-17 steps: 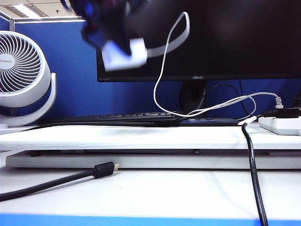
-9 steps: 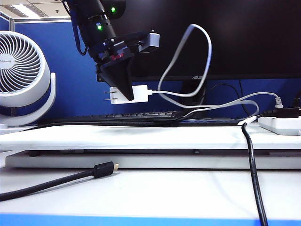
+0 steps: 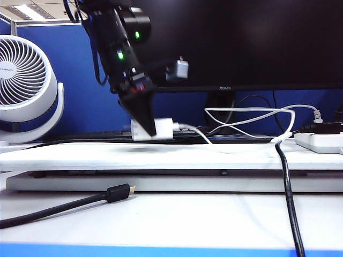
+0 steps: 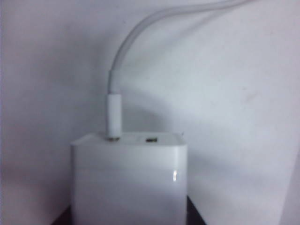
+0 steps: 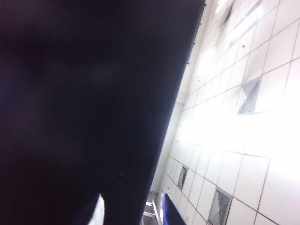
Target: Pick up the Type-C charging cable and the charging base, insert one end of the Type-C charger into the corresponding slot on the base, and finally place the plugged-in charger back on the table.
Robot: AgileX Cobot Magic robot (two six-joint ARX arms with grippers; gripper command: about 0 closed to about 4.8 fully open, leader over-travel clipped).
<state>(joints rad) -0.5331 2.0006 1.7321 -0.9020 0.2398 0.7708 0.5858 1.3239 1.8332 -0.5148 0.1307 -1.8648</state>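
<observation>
The white charging base [image 3: 159, 130] hangs just above the raised white board [image 3: 80, 156] of the table [image 3: 187, 219]. My left gripper [image 3: 146, 126] points down and holds the base. In the left wrist view the base [image 4: 129, 183] fills the space between the dark fingers [image 4: 196, 216]. The Type-C charging cable [image 4: 115, 105] is plugged into one slot on its end. The cable [image 3: 246, 111] trails right in loose loops over the board. My right gripper [image 5: 133, 213] shows only in its wrist view, open and empty, facing the monitor and ceiling.
A black cable with a gold-tipped plug [image 3: 120, 191] lies at the front left. Another black cable [image 3: 288, 193] hangs over the board's edge on the right. A white power strip [image 3: 321, 141], a keyboard [image 3: 107, 135], the monitor [image 3: 241, 43] and a fan [image 3: 24, 80] stand behind.
My left gripper has come down from high in front of the monitor to just above the board, carrying the base. The cable's tall loop has sunk and flattened.
</observation>
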